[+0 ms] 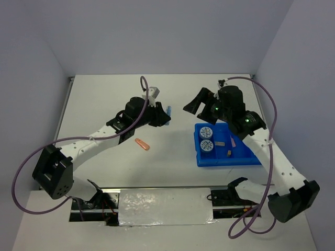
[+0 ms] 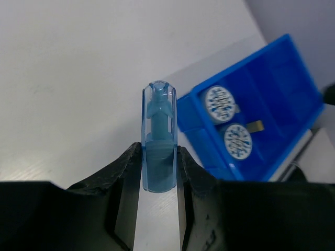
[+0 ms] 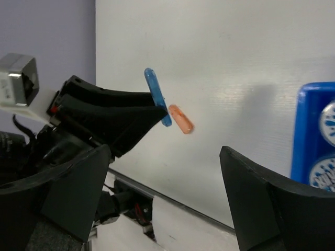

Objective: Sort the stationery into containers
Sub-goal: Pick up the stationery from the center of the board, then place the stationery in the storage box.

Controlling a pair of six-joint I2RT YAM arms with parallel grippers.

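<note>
My left gripper (image 1: 164, 117) is shut on a light-blue bar (image 1: 169, 111) and holds it above the table, left of the blue tray (image 1: 246, 157). In the left wrist view the bar (image 2: 158, 130) stands upright between the pads (image 2: 184, 172). An orange bar (image 1: 142, 144) lies on the table below the left gripper; it also shows in the right wrist view (image 3: 181, 119). Two tape rolls (image 1: 205, 131) (image 1: 207, 146) lie in the tray's left compartment. My right gripper (image 1: 201, 104) is open and empty, hovering above the tray's far left corner.
A pinkish bar (image 1: 220, 143) and a tan block (image 1: 229, 152) lie in the tray's middle compartment. The table's far edge meets the back wall. A foil-covered strip (image 1: 165, 206) lies at the near edge between the arm bases.
</note>
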